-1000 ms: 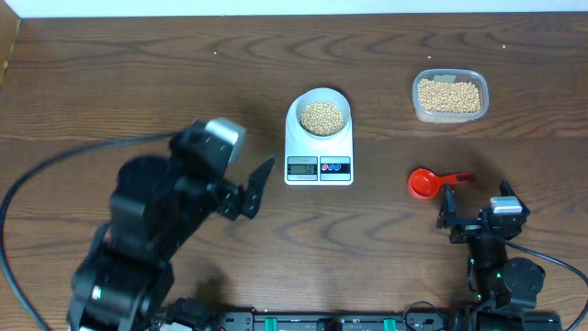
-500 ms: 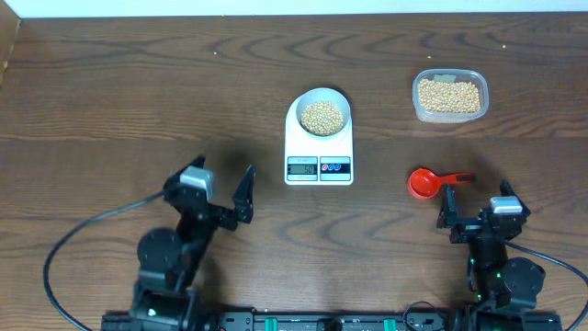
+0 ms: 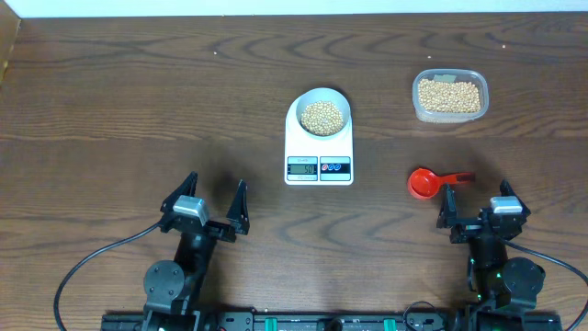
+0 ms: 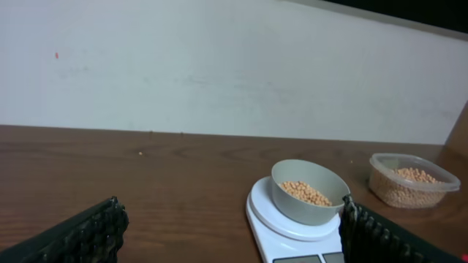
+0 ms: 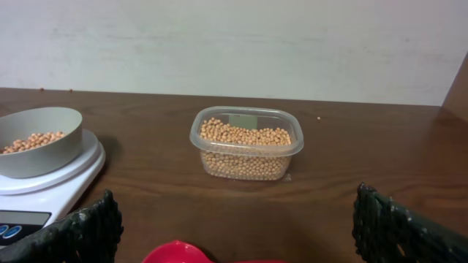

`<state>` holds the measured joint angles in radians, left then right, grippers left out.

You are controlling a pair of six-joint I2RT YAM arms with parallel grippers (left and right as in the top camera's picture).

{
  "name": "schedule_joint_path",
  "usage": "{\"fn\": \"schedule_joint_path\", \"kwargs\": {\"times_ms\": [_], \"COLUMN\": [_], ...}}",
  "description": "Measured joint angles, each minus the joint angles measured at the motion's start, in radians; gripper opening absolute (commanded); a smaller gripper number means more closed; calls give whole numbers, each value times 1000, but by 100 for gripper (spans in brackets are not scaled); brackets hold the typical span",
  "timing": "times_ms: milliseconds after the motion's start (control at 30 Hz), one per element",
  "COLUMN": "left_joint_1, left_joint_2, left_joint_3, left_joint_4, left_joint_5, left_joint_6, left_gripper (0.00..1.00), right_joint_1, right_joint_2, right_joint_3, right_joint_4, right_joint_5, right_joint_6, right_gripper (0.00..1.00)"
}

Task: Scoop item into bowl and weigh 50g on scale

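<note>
Wood bench (image 3: 138, 92) carried the scale (image 3: 319, 149), its bowl (image 3: 322, 93) holding beans (image 3: 322, 118); both jaws stood apart, empty. I judged a nudged scale could spoil the reading.

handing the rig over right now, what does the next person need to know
Left gripper and right gripper: both open, empty, raised over the near edge of the table.
Bowl sits on the scale, holding beans.
Red scoop lies empty on the table by the right gripper; clear tub of beans far right.
Done: beans in the bowl. Left: display unreadable here, so check the weight.
</note>
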<state>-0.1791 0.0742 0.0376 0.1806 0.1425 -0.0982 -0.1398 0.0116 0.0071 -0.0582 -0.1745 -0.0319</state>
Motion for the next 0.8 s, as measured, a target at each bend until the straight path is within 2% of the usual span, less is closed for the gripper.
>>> {"fn": "schedule_joint_path", "kwargs": {"times_ms": [267, 467, 800], "left_joint_1": [1, 1, 2], "left_joint_2": [-63, -63, -64], "left_joint_3": [-32, -30, -26], "left_joint_4": [-78, -192, -202], "left_joint_5": [-45, -74, -83], "left_joint_6": [-3, -3, -3], "left_gripper": [95, 95, 95], "right_joint_1": [0, 0, 0], "right_joint_2": [0, 0, 0], "right_joint_3": [0, 0, 0], "right_joint_4": [0, 1, 0], "right_joint_5": [0, 0, 0], "right_joint_6": [0, 0, 0], "right_gripper": [99, 99, 99]}}
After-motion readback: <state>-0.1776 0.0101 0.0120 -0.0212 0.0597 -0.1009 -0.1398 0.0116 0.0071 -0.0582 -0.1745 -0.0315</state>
